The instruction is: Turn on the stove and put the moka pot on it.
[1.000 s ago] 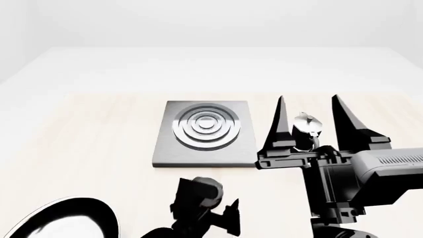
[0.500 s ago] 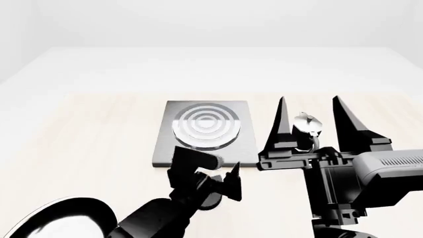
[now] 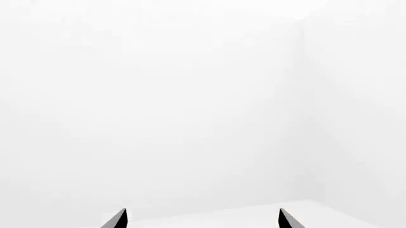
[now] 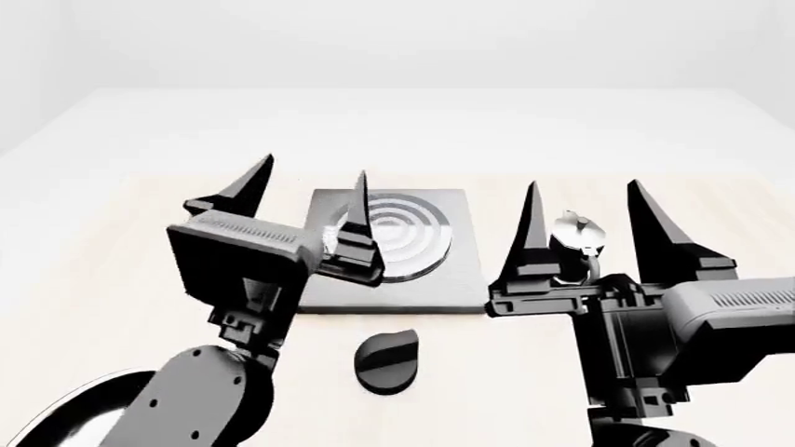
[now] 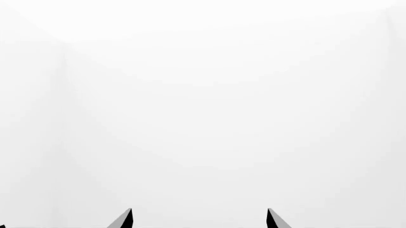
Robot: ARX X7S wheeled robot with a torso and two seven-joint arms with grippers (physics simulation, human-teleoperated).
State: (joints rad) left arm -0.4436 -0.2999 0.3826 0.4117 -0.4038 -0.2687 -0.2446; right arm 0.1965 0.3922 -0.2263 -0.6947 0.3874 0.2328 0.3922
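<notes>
Head view carries nearly all the detail: a pale wooden table (image 4: 112, 251) with the stove (image 4: 429, 279), a flat grey plate with ring burner, at the centre of the frame, and its separate round black knob (image 4: 387, 360) lying on the wood just below the plate's near edge. The left gripper (image 4: 307, 191) sits raised at centre left, its two pointed fingers spread wide and aimed upward, one finger crossing in front of the burner rings. The right gripper (image 4: 582, 209) stands at centre right, fingers likewise spread and holding nothing, and between them shows the moka pot (image 4: 576, 244), its shiny lid visible, standing on the table just right of the stove; whether the fingers touch it cannot be told. A black frying pan (image 4: 74, 414) edges into the lower left corner. Left wrist view shows only white walls and two dark fingertips (image 3: 117, 219) apart at the bottom edge; right wrist view gives the same, with fingertips (image 5: 123, 219) apart, and neither shows stove, knob or pot.
</notes>
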